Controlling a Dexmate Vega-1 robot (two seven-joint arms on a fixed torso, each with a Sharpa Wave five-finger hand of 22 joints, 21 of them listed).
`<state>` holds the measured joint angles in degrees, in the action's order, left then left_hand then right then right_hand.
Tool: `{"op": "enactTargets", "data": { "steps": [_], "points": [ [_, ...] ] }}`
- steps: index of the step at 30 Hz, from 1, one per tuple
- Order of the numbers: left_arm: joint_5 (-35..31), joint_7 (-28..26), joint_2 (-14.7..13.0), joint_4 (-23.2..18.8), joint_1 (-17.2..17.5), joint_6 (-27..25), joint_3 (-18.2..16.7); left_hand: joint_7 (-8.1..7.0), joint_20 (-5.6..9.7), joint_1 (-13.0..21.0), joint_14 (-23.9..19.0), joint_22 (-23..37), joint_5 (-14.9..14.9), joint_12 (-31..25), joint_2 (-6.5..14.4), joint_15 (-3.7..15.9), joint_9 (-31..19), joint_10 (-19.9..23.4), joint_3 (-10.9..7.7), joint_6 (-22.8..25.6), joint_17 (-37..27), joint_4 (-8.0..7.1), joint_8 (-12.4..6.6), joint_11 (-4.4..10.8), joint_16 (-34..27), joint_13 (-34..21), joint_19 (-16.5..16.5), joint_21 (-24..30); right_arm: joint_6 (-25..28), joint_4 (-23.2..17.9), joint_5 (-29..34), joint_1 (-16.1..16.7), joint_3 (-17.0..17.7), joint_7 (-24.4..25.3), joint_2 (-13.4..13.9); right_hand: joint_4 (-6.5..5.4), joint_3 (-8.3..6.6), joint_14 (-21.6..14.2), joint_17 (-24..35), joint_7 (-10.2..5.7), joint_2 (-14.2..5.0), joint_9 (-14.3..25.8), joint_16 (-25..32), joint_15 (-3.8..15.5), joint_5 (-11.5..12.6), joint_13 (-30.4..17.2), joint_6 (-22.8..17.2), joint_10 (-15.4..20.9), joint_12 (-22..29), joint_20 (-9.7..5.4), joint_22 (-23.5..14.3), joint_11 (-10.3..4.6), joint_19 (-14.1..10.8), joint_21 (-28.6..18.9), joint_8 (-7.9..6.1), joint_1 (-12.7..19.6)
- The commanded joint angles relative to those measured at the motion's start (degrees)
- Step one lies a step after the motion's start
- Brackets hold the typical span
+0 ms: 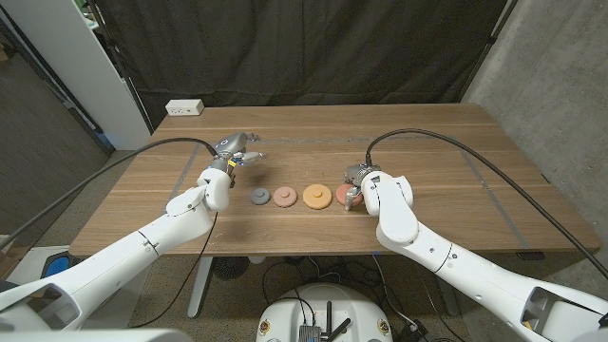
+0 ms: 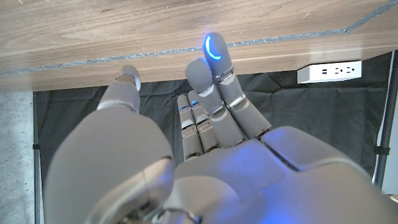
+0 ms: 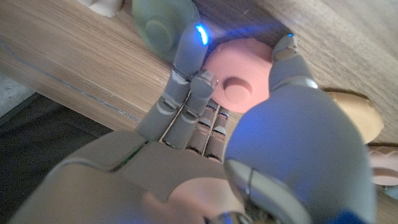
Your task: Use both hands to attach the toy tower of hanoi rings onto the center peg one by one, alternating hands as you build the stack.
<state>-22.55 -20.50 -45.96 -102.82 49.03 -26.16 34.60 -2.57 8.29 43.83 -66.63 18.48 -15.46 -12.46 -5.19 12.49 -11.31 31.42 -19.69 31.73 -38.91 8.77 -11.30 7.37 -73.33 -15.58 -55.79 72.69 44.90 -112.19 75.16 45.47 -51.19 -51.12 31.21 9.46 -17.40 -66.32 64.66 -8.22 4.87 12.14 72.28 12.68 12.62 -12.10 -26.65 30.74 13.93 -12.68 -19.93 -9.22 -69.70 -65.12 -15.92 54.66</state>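
Nothing is stacked yet: the grey ring (image 1: 257, 199), pale pink ring (image 1: 285, 197) and orange ring (image 1: 316, 196) lie in a row at frame centre. The right hand (image 1: 357, 189) closes narrow fingers around the pink ring (image 3: 239, 76) beside them; the left hand (image 1: 231, 152), upper left, spreads empty. No peg is discernible.
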Motion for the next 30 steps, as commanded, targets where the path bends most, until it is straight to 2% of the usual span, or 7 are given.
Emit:
{"op": "enactTargets", "data": {
  "steps": [1,10,16,26,27,30],
  "points": [
    [-0.29,0.0,-0.57,-1.03,0.47,-0.32,-0.22,-0.1,3.73,-0.13,0.04,-0.01,-0.02,-0.08,0.54,0.03,-0.22,0.51,-0.23,0.6,0.03,0.08,-0.17,0.18,-0.16,-0.28,0.4,0.41,-0.77,-0.69,-2.39,1.08,0.47,3.98,1.55,-0.51,-1.1,-1.34,1.27,-0.36,-3.01,0.07,0.7,-0.01,0.9,-0.38,-2.11,2.65,0.52,0.06,0.14,-0.77,-0.79,-0.82,-0.62,2.13],
    [-0.45,0.14,-0.58,-1.47,0.6,-0.9,-0.36,-0.48,3.76,-0.08,0.01,-0.3,-0.07,0.06,0.67,0.03,-0.22,0.35,-0.32,0.4,-0.06,0.12,-0.06,0.87,-0.24,-0.24,0.57,0.62,-2.25,-2.54,-5.09,1.25,1.12,6.49,3.11,-0.46,-2.25,-2.58,2.94,-0.49,-4.65,0.16,1.22,-0.02,1.44,-0.65,-6.07,5.73,0.46,0.03,0.22,-0.96,-1.62,-2.02,-1.71,3.11],
    [-0.37,0.17,-0.69,-1.24,0.57,-0.33,-0.42,-0.82,3.76,0.21,0.39,-0.2,-0.21,0.59,1.64,0.01,-0.25,-0.96,-0.82,-1.44,-0.08,0.08,0.52,1.31,-0.04,-0.22,1.23,1.09,-3.1,-3.49,-6.0,0.91,1.17,7.38,3.78,-0.18,-3.05,-3.21,3.56,-0.44,-5.41,0.23,1.49,-0.02,1.82,-0.92,-7.95,7.55,0.42,0.0,0.33,-1.21,-2.01,-2.66,-2.22,4.03],
    [-0.58,-0.18,-0.54,-0.88,0.4,0.16,-0.43,-1.0,3.74,0.3,0.97,-0.19,-0.14,0.53,2.2,0.01,-0.3,-1.13,-1.13,-1.8,-0.27,0.16,0.31,1.36,0.03,-0.2,1.96,1.71,-4.22,-4.98,-6.35,-0.24,1.35,6.66,4.72,-0.39,-3.78,-3.81,3.94,-0.19,-6.44,0.26,1.61,-0.04,2.06,-1.12,-8.08,7.99,-0.19,0.02,0.62,-0.81,-2.24,-3.16,-2.01,4.27],
    [-0.58,-0.13,-0.65,-0.82,0.37,0.46,-0.41,-1.04,3.75,0.32,1.04,-0.27,-0.14,0.59,2.24,0.01,-0.31,-1.3,-1.16,-1.9,-0.27,0.18,0.32,1.86,0.05,-0.19,2.13,1.7,-4.29,-5.2,-6.39,-0.23,1.47,6.82,4.79,-0.39,-3.84,-3.94,4.02,-0.2,-6.52,0.26,1.68,-0.04,2.08,-1.18,-8.16,8.23,-0.14,0.02,0.64,-0.81,-2.24,-3.21,-2.02,4.27],
    [-0.76,0.04,-0.49,-0.92,0.26,-0.05,-0.33,-1.17,3.74,0.32,1.15,-0.25,-0.13,0.47,2.16,0.01,-0.31,-1.04,-1.13,-1.81,-0.22,0.23,0.26,1.87,0.1,-0.2,2.13,1.82,-4.66,-5.76,-6.44,-0.31,1.73,7.05,5.01,-0.4,-3.95,-4.17,4.19,-0.18,-6.66,0.27,1.81,-0.04,2.13,-1.24,-8.27,8.39,-0.21,0.02,0.67,-0.8,-2.28,-3.33,-2.01,4.28]
  ]
}}
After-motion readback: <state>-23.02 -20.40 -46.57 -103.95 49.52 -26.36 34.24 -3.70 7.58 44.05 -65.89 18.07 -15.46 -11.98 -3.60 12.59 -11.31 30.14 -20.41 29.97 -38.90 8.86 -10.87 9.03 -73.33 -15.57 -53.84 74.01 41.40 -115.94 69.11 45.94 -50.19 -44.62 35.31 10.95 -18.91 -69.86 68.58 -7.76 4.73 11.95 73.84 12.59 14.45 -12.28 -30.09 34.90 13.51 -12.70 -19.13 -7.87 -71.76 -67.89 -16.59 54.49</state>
